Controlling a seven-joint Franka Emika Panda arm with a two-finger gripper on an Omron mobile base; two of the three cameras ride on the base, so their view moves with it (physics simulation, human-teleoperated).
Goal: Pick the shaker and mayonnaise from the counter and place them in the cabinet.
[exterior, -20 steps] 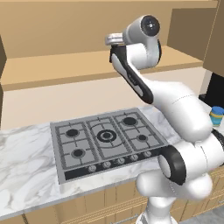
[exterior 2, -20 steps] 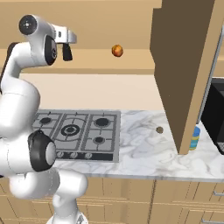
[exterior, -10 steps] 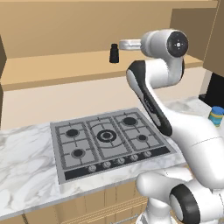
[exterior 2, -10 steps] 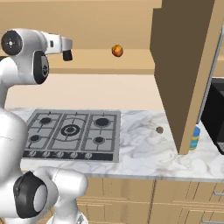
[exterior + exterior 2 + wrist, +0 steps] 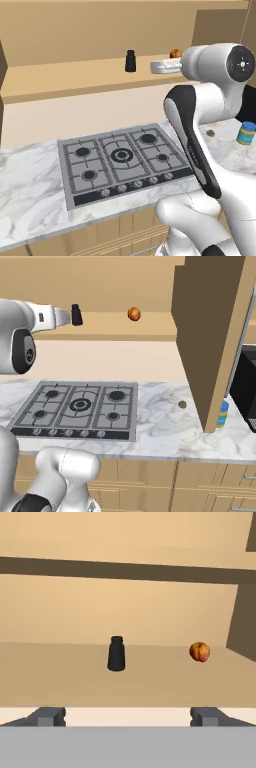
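The shaker [image 5: 130, 61] [image 5: 76, 314] [image 5: 116, 653], small and dark, stands upright on the cabinet's wide shelf [image 5: 70, 77] [image 5: 125, 331]. My gripper [image 5: 128, 717] is open and empty, drawn back from the shaker with a clear gap between them. Its fingertips [image 5: 47, 716] stand wide apart at the shelf's front edge. In the left base view the hand [image 5: 162, 66] hovers right of the shaker. The mayonnaise [image 5: 245, 133] [image 5: 222, 413], a blue-lidded jar, sits on the counter at the right. It is partly hidden by the open cabinet door [image 5: 210, 331].
A small orange-red fruit [image 5: 175, 53] [image 5: 133, 314] [image 5: 199, 652] lies on the shelf right of the shaker. A gas hob [image 5: 120, 157] [image 5: 77, 408] is set into the marble counter [image 5: 165, 426]. A small brown object [image 5: 182, 404] lies near the door. A black appliance [image 5: 247, 386] stands far right.
The hand has pulled back from the shaker and away from the shelf. The shaker stays upright where it stood. The arm's upper joints have swung right in the left base view.
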